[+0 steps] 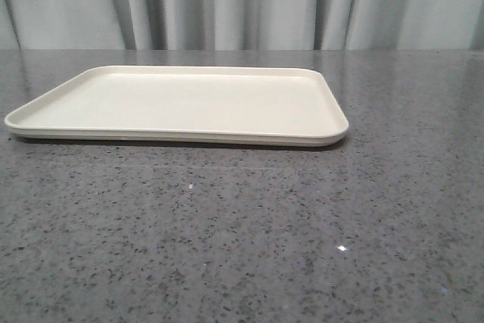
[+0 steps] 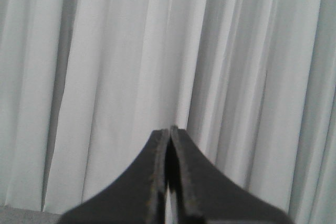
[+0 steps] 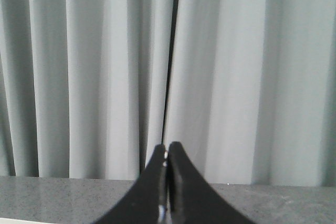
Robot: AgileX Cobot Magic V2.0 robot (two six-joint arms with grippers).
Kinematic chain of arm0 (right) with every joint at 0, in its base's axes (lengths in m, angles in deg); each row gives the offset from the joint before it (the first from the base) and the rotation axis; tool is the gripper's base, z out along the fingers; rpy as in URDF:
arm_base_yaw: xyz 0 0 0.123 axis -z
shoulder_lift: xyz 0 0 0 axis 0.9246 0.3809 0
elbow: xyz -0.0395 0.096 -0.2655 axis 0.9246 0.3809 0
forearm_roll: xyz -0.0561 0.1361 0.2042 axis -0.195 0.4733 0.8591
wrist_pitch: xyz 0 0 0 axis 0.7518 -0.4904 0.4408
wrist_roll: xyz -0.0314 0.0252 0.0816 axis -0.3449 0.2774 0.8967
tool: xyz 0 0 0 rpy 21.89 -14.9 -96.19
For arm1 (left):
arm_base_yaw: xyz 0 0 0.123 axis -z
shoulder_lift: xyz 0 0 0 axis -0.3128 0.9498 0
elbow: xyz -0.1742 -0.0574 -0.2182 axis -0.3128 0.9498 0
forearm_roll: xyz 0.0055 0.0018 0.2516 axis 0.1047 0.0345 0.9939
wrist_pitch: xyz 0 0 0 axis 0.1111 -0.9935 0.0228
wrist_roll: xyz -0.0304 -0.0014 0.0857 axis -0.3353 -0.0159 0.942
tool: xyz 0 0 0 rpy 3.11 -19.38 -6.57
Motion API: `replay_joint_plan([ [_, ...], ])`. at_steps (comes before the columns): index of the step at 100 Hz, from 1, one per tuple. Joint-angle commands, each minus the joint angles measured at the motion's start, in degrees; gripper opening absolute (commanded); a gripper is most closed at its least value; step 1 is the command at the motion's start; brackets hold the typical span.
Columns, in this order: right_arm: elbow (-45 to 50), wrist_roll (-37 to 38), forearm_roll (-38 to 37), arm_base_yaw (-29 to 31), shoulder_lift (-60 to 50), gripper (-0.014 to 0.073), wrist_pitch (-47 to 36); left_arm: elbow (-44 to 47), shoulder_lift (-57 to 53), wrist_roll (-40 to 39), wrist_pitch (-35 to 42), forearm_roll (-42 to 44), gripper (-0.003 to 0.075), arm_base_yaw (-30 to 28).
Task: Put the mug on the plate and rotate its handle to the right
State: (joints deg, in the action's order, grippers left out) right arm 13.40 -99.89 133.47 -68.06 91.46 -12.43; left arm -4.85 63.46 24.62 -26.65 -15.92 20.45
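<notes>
Behind the whole scene, and straight ahead of both tools, hangs a pale pleated curtain (image 1: 242, 1); each wrist view is filled with it. Below it spreads the grey speckled table (image 1: 242, 247), a narrow strip of which shows beyond the right tool in the right wrist view. On this surface, in the front view, lies the plate (image 1: 45, 115), a wide cream rectangular tray with rounded corners and a low raised rim; its flat bed carries nothing. A thin pale sliver at the edge of the right wrist view, to one side of the right tool, may be the rim of the same plate, though it is too slight to be sure.

Neither arm appears in the front view, so both tools stand apart from the plate and are aimed level at the curtain rather than down at the table. The left gripper (image 2: 169, 129) is clenched, its two dark fingers meeting at the tips with nothing between them. The right gripper (image 3: 167, 147) is likewise pressed closed and empty.

The mug and its handle appear in none of the three views, so their location cannot be told; only that the mug is not on the plate and not in either tool. By this evidence the task is judged to be at its very start: finding and grasping the mug, setting it on the plate, and turning the handle to the right all remain.
</notes>
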Motion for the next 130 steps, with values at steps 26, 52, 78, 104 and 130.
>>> replay_joint_plan([
  [26,-10.06,-3.71,-0.31,0.0,6.7,-0.006,1.61,-14.31,11.58,-0.41,-4.1,-0.39,-0.002,-0.04],
  [52,-11.1,-4.34,-0.49,0.0,7.05,0.0018,4.74,-23.09,19.63,-0.41,-8.56,0.87,-0.0018,-0.04],
  [78,-11.16,-4.34,-0.43,0.0,7.05,0.0228,3.91,-26.97,24.44,-0.41,-14.34,2.15,0.0099,-0.04],
  [104,-11.4,-4.28,0.44,0.0,7.05,0.0342,3.43,-28.04,26.86,-0.41,-15.49,2.45,0.0437,-0.04],
  [130,-11.4,-4.15,3.54,0.0,7.05,0.0458,2.51,-28.04,27.36,-0.41,-15.84,2.45,0.0449,-0.04],
])
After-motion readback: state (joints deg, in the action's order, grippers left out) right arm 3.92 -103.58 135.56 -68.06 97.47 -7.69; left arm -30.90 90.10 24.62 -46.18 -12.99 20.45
